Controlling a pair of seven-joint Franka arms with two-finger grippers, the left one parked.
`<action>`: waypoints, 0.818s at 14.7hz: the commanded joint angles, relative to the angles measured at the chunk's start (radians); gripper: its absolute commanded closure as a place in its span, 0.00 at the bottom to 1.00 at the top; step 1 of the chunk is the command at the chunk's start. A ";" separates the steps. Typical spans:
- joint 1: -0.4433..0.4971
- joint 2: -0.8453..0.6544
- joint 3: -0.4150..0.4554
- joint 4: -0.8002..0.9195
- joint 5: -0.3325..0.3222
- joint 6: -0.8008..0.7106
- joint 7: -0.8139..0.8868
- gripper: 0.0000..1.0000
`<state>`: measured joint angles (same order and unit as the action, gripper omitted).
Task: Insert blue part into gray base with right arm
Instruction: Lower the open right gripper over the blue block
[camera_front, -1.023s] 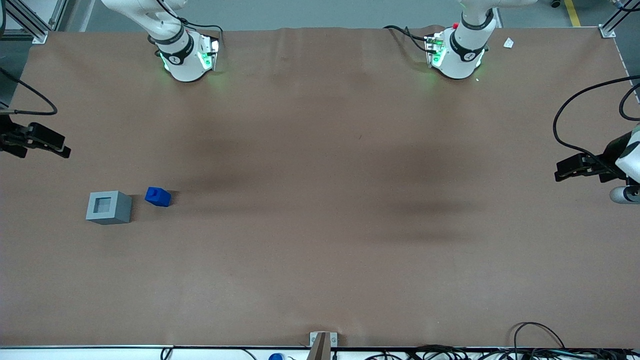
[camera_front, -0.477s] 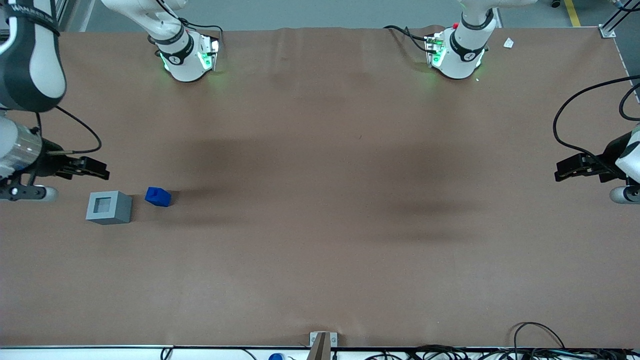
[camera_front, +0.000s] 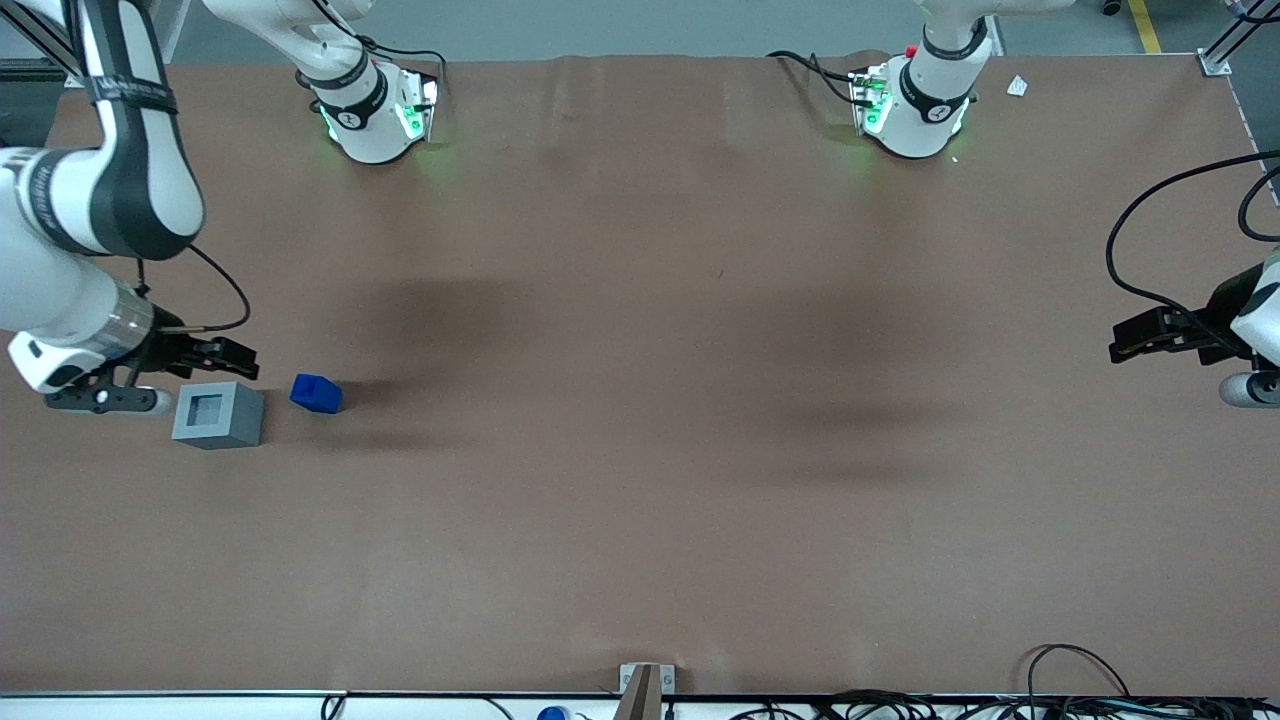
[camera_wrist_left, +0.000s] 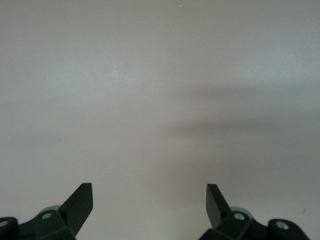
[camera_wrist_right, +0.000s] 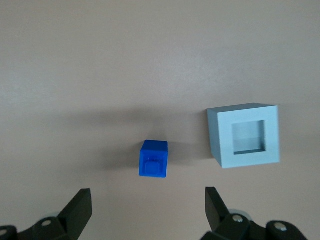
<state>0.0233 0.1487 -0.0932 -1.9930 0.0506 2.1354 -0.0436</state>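
Note:
The blue part lies on the brown table beside the gray base, a small gap between them, toward the working arm's end of the table. In the right wrist view the blue part shows its stub, and the gray base shows the square hole in its top face. My right gripper hovers well above the table, on the blue part's side farther from the front camera. It is open and holds nothing; the blue part sits ahead of the gap between the fingers.
Both arm bases stand at the table edge farthest from the front camera. A metal bracket and cables sit at the nearest edge. The parked gripper hangs at its own end.
The right arm has swung in from the table's end, lowering its gripper toward the gray base and blue part. Both objects have stayed put.

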 joint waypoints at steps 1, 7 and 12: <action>-0.002 0.014 0.006 -0.086 0.046 0.098 0.004 0.01; -0.003 0.136 0.006 -0.083 0.052 0.142 0.002 0.05; 0.018 0.190 0.006 -0.072 0.054 0.158 0.017 0.17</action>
<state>0.0262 0.3346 -0.0904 -2.0667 0.0809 2.2877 -0.0417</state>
